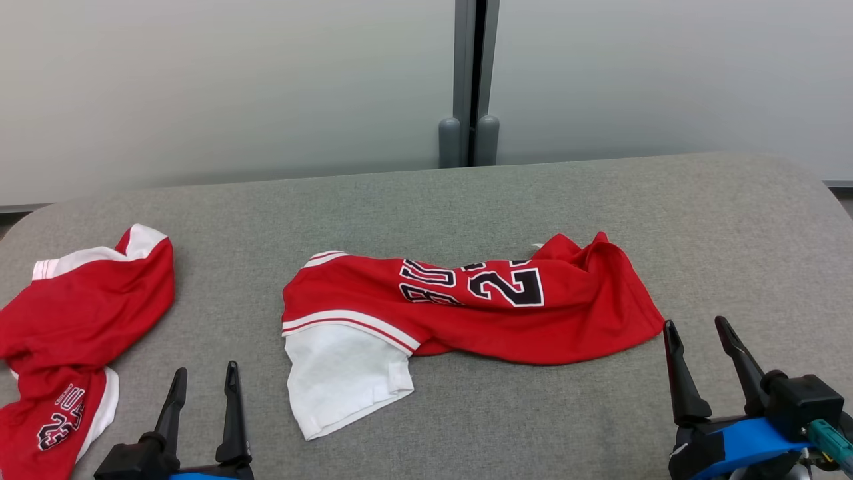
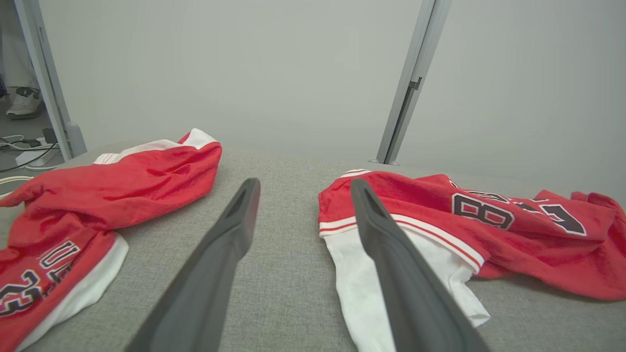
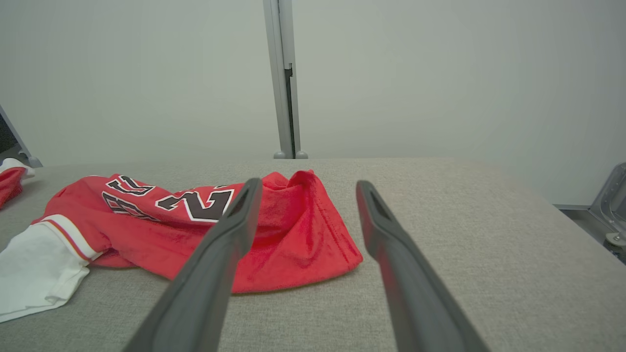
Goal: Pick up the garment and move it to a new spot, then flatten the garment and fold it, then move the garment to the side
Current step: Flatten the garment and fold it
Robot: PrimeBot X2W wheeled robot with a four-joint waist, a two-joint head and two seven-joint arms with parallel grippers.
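Grey table [image 1: 466,200] w/ crumpled red-white garment [image 1: 466,307], no. showing.

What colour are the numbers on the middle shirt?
The numbers are black with white edges. The head view shows them best.

Soft, even light fills the room, bright but never harsh, and it seems to fall from above: the red garment [image 1: 566,320] throws only a thin, fuzzy shadow on the grey counter [image 1: 466,200], darkest under its near edge. The pale wall panels [image 1: 233,87] fade gently from light to grey. The head view is crisp. In the left wrist view the wide lens tilts the post [image 2: 412,83], and the left pincer [image 2: 304,185] goes soft close to the camera.
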